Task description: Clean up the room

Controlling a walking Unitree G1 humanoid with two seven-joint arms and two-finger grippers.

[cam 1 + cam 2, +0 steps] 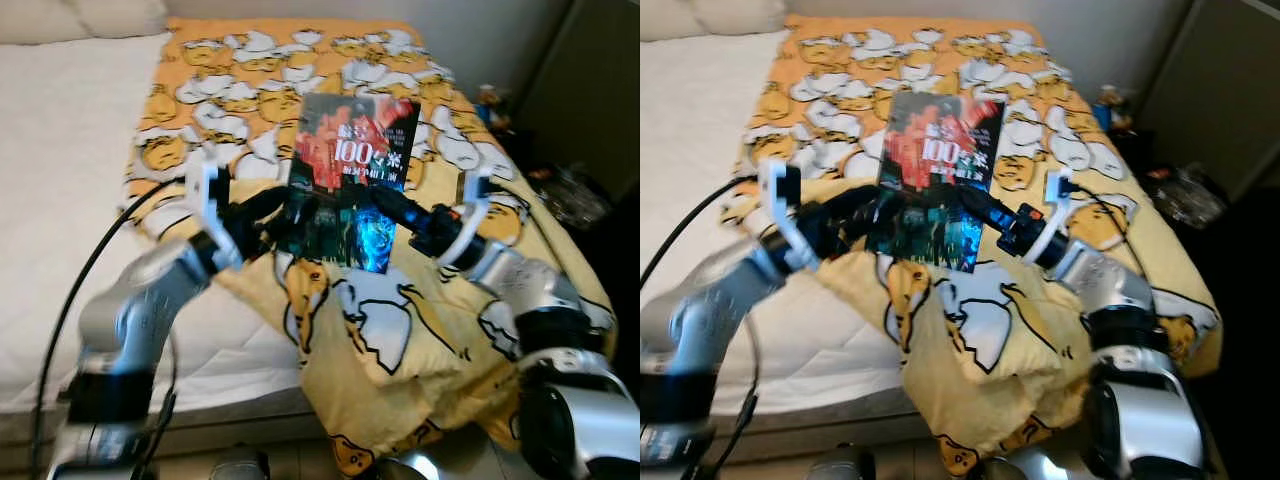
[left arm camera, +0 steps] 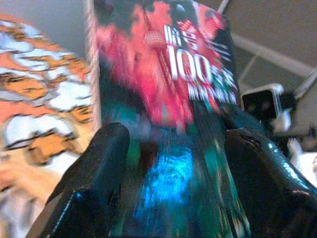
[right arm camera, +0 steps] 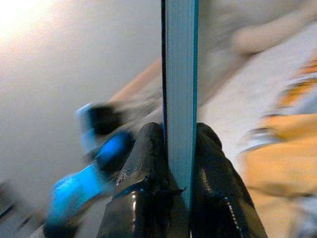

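Left eye view is showing a book (image 1: 352, 170) being held above the yellow duck-print blanket (image 1: 400, 320). The right gripper (image 3: 178, 163) is pinching its edge; the left gripper (image 2: 171, 178) is seemingly straddling its lower end, fingers spread.

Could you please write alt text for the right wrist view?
The right gripper is shut on the edge of a book, one black finger against each cover. A blurred yellow patterned blanket lies behind.
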